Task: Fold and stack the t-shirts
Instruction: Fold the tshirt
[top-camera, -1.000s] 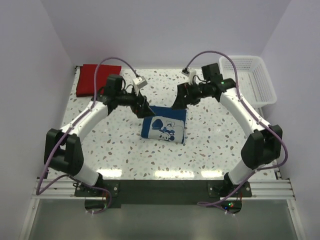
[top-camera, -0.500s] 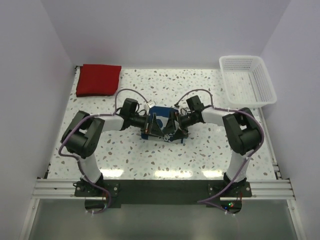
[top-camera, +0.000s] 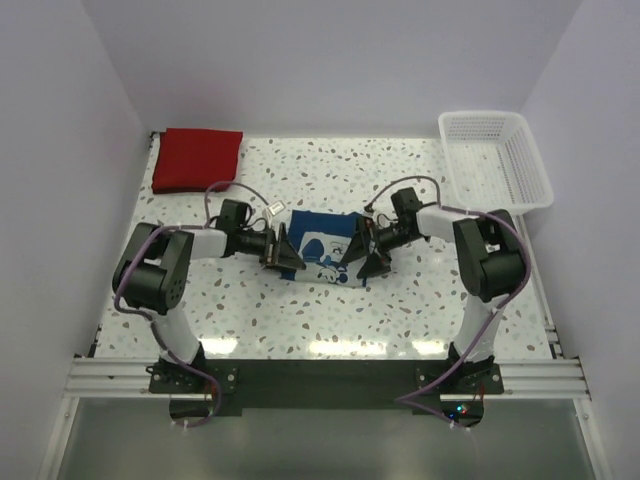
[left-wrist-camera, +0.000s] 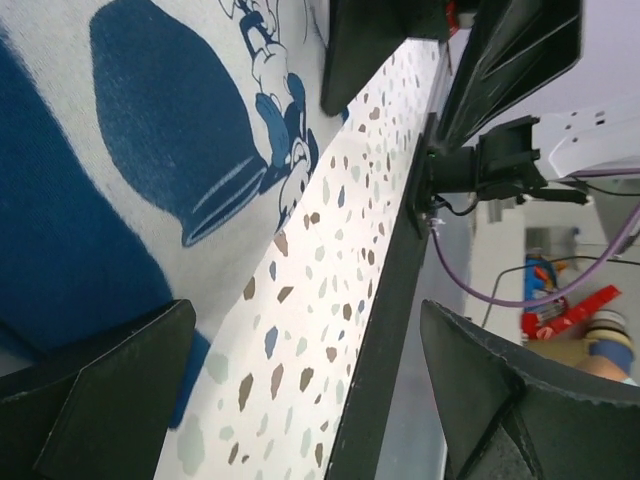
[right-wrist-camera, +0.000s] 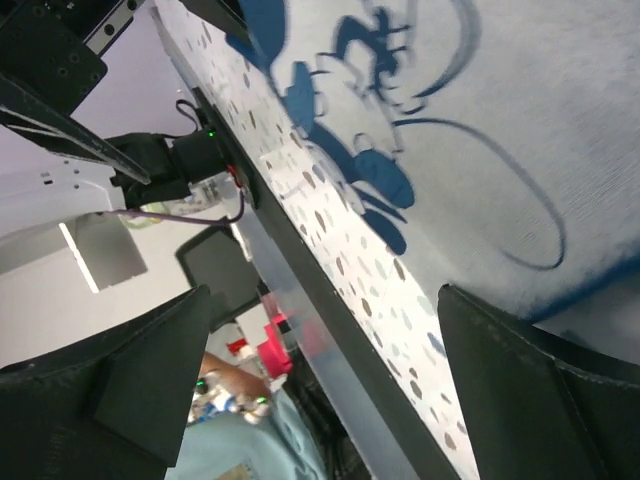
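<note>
On the speckled table (top-camera: 300, 325) I hold left gripper (top-camera: 284, 256) and right gripper (top-camera: 367, 259), jaws spread, flanking the navy shirt (top-camera: 325, 243), likely for lifting.

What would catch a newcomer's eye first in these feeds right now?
The folded navy t-shirt with its white cartoon print lies mid-table. It is flanked by the left end effector and the right end effector, both open and low at its side edges. A folded red t-shirt sits in the far left corner, and a white basket stands at the far right.
</note>
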